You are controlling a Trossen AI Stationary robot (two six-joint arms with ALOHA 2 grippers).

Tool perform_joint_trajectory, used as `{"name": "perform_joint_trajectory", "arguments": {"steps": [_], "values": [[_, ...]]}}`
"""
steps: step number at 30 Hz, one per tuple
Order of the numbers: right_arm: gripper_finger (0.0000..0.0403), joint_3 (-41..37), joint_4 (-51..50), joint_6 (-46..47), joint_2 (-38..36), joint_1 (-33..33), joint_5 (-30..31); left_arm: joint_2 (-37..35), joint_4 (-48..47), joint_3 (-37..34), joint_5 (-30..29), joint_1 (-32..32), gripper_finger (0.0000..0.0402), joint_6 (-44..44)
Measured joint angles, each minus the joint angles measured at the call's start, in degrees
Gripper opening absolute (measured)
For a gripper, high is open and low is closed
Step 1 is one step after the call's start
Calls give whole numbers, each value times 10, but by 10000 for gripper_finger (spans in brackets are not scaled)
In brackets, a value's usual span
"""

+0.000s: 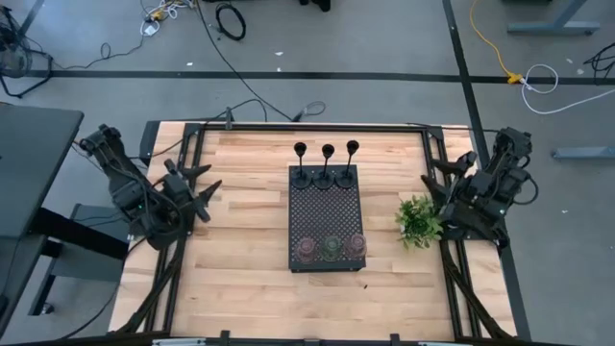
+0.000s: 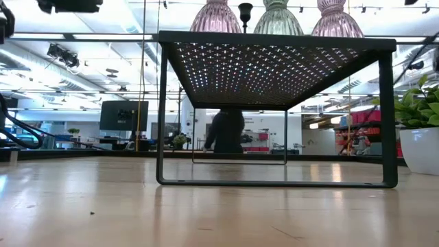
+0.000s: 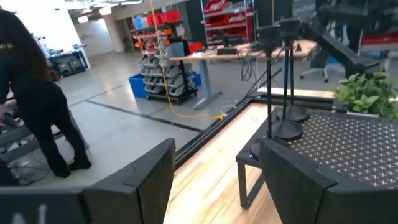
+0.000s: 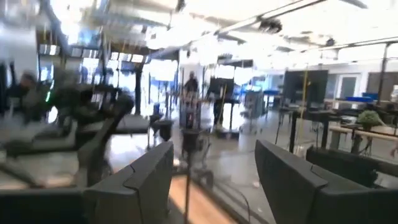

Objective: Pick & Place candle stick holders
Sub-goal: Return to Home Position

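We log three upright black stems point(image 1: 327, 168) at one tray point(image 1: 325, 216) end; two pinkish holders point(image 1: 306, 249) flanking an olive holder point(image 1: 332, 248) opposite.

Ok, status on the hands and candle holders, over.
Left hand open, at table's left edge; right hand open, at right edge by the plant. Three black candle holders at one end of the tray, three glass candle holders at the other. Nothing blocking.

A large open robotics lab or workshop is indicated. A wooden table point(image 1: 250, 279) is set on a grey concrete floor point(image 1: 384, 38) strewn with cables point(image 1: 231, 19). Red shelving point(image 3: 217, 15), blue bins point(image 3: 144, 84) and workbenches point(image 3: 205, 55) are seen beyond.
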Motion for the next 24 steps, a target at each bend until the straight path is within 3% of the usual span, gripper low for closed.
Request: {"name": "perform_joint_trajectory", "arguments": {"steps": [3,6,15,19,24], "values": [[229,-41,56,-2,-26,-29,-33,-25,19,-35,-14,-14,236,4],[229,-77,87,-22,-45,-56,-21,-42,32,-61,-34,-27,236,4],[229,-168,111,-35,-107,-102,-68,-87,28,-125,-39,-35,236,-22],[229,-195,133,-54,-123,-118,-67,-112,25,-145,-39,-35,236,-26],[229,-195,77,-15,-135,-120,-29,-144,29,-177,-39,-37,236,-39]]}}
